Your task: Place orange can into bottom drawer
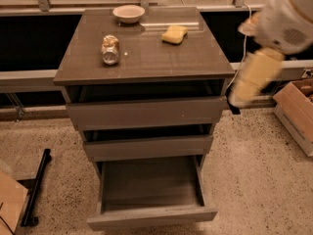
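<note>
The orange can (110, 49) lies on its side on the left part of the cabinet top (146, 58), one silver end facing me. The bottom drawer (150, 186) is pulled wide open and its tray holds nothing. My arm (259, 67) reaches in from the upper right, blurred by motion. My gripper (234, 105) shows as a blurred pale shape beside the cabinet's right edge, level with the top drawer. It is far from the can and holds nothing that I can see.
A pale bowl (128, 13) stands at the back of the cabinet top and a yellow sponge (174, 34) lies at the back right. The top drawer (146, 112) and middle drawer (149, 147) are slightly open. A cardboard box (297, 112) stands on the floor at the right and a black bar (36, 189) lies at the left.
</note>
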You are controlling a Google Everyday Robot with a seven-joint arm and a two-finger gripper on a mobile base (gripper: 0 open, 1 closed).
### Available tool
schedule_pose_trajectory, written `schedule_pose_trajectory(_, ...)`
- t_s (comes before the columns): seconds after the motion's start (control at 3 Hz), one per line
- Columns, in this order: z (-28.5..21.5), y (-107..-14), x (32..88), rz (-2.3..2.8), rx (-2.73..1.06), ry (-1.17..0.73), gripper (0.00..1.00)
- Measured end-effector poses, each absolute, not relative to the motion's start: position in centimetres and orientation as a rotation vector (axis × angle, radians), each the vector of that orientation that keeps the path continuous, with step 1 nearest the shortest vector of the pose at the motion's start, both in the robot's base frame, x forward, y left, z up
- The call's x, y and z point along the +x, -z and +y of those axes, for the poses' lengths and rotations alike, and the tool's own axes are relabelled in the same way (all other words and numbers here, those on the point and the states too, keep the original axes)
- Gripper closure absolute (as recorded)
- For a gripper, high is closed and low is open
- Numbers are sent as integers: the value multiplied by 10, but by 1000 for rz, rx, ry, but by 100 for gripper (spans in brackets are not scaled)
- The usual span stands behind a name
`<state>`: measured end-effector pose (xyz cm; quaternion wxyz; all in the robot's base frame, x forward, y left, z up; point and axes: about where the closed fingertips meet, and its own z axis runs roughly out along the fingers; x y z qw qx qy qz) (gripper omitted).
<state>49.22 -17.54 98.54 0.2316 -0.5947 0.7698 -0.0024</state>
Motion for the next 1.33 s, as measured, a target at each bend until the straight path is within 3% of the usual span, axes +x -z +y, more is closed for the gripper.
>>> schedule_pose_trajectory(0.33,-103,-1007,588,1912,-1533,-151,0)
schedule_pose_trajectory(1.0,-86,-1016,603,1870,-1431,-210,0)
schedule_pose_trajectory(1.33,-46,-1004,627,1819,-1382,-292,0)
